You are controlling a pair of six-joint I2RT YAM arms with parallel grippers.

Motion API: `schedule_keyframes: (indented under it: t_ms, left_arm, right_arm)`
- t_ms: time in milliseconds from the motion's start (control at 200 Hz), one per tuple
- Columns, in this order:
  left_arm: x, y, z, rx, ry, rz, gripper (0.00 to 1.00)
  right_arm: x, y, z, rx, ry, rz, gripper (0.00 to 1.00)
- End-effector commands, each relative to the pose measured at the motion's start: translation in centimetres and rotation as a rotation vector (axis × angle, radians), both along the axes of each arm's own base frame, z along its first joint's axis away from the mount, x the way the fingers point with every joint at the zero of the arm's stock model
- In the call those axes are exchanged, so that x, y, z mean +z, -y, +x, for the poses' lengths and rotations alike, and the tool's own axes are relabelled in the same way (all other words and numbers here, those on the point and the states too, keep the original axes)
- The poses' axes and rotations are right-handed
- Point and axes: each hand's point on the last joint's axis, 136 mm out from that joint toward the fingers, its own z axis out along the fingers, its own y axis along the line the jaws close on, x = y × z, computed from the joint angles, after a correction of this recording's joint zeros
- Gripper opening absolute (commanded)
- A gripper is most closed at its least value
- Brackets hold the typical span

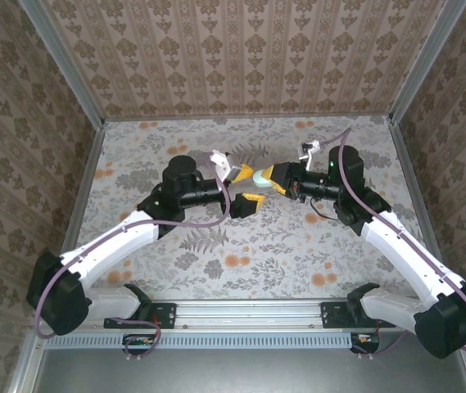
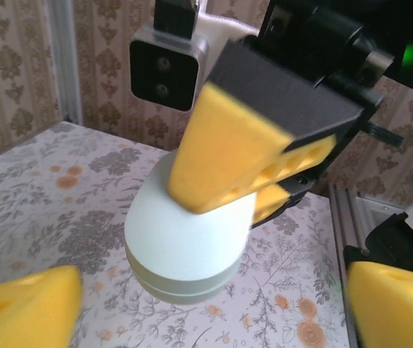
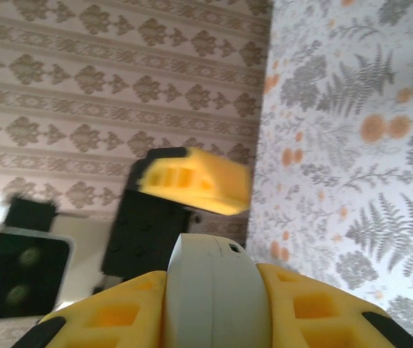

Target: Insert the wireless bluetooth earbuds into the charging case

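Observation:
The charging case (image 3: 210,308), a pale round shell with its lid closed, is clamped between the yellow fingers (image 3: 315,304) of my right gripper (image 3: 210,279), held above the middle of the table (image 1: 257,174). In the left wrist view the case (image 2: 184,246) hangs well above the patterned surface with a right finger (image 2: 242,145) lying across its top. My left gripper (image 2: 206,312) stands wide open around it, its fingertips (image 2: 25,304) well clear of the case on both sides. The earbuds are out of view.
Both arms meet nose to nose at the table's centre (image 1: 246,189). The floral tabletop (image 1: 216,246) is walled by patterned panels on three sides. An aluminium frame post (image 2: 340,217) runs along the right side.

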Motion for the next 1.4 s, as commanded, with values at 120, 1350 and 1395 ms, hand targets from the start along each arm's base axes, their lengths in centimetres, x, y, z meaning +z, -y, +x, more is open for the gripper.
schedule_keyframes:
  t_ms: [120,1350,1395]
  left_arm:
    - [-3.2,-4.5,1.5,0.191,-0.019,0.132,1.0]
    - [-10.9,-21.1,6.8,0.854,-0.311,0.151,1.0]
    - [-10.9,-21.2,6.8,0.859,-0.308,0.154,1.0]
  right_arm:
    - [-5.4,0.3,1.4,-0.018,-0.09,-0.153,0.25]
    - [-26.9,-10.0,0.5,0.178,-0.314,-0.507,0.45]
    - [-26.4,-9.3,0.5,0.166,-0.306,-0.538,0.47]
